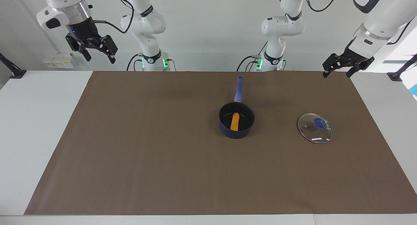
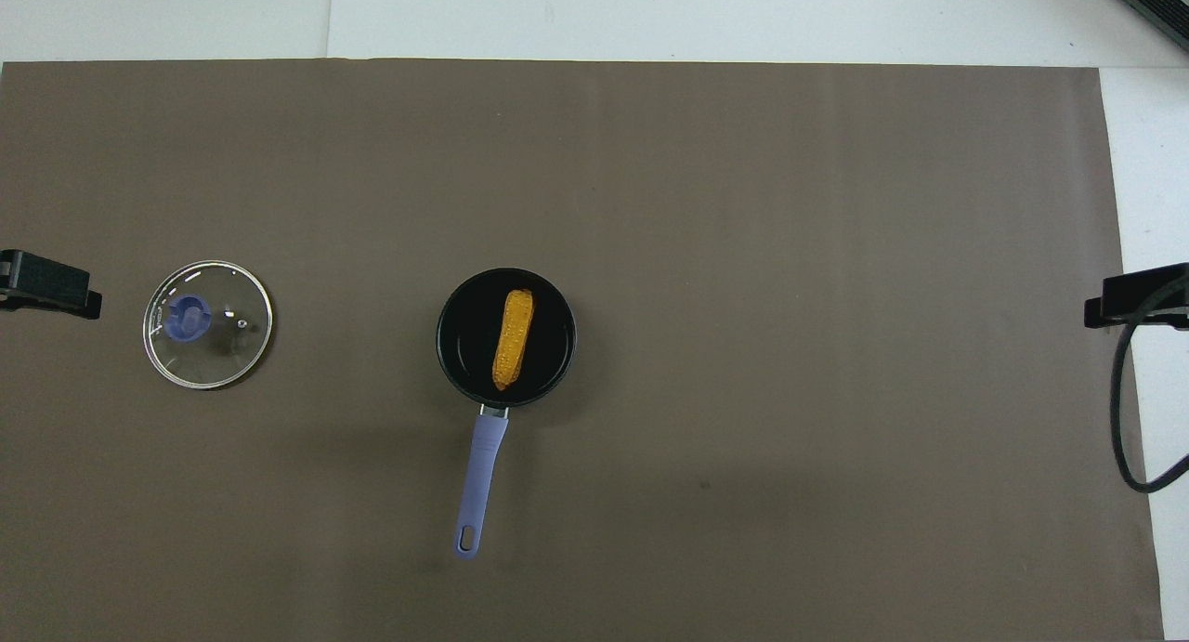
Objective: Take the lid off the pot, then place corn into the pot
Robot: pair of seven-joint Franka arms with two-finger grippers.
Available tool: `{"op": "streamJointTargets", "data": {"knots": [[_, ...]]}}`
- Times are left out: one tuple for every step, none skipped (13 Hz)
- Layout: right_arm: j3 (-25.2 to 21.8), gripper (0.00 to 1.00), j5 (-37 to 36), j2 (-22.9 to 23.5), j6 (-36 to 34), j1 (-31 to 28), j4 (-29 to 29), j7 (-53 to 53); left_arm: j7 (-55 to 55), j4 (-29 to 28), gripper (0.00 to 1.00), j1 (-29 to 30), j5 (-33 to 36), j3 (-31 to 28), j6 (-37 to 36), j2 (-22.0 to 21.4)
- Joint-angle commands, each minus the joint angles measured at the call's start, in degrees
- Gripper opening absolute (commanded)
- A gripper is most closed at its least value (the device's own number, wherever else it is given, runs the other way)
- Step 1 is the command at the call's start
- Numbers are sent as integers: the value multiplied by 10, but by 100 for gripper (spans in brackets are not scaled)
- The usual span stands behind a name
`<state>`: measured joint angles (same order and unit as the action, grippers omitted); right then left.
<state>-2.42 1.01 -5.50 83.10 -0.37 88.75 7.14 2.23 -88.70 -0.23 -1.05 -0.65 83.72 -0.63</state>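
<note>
Resting in the pot (image 1: 237,120), the corn (image 1: 234,121) lies lengthwise on the black inside, its long axis in line with the pot's handle (image 1: 239,88), which points toward the robots. Lid (image 1: 315,128): off the pot, flat on the brown mat (image 1: 163,160), knob up, well apart from the pot toward the left arm's end of the counter (image 1: 35,127). Task status, as judged from this layout: both steps look complete, lid removed and corn placed; nothing appears left but for the arms to wait. Left tool (image 1: 337,69): raised above the middle of the mat's side edge at its own end, jaws spread wide, holding nothing. Right tool (image 1: 97,54): high in the air over the counter's edge near the right arm's base, jaws likewise wide and empty. View comparison: the facing view shows both arms in part, their bases and how high each tool hangs, none of which the overhead view gives; there only a dark tip of the left tool (image 2: 46,284) and of the right tool (image 2: 1133,296) enters at the frame's edges. The overhead view, in turn, shows the corn's (image 2: 513,339) bumpy kernels, the hanging hole at the handle's (image 2: 479,479) end, and the lid's (image 2: 208,323) full round outline.
</note>
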Motion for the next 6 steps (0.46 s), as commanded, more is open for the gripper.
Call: {"op": "streamJointTargets", "data": {"knots": [[3,100,5,-4,5,-5,5,-9,-4,-1,100,4,4,0,-5,-7],[3,100,5,-4,4,-5,5,-9,-4,-1,100,4,4,0,-7,-6],[3,100,5,-4,4,-5,5,-9,-5,-1,100,1,3,0,-6,-6],[3,100,5,-4,4,-5,5,-9,-5,-1,100,-1,3,0,-7,-6],[3,100,5,-4,5,-5,5,-9,-4,0,100,2,3,0,-4,-6],[3,100,5,-4,4,-5,5,-9,0,0,100,4,2,0,-1,-6]]}}
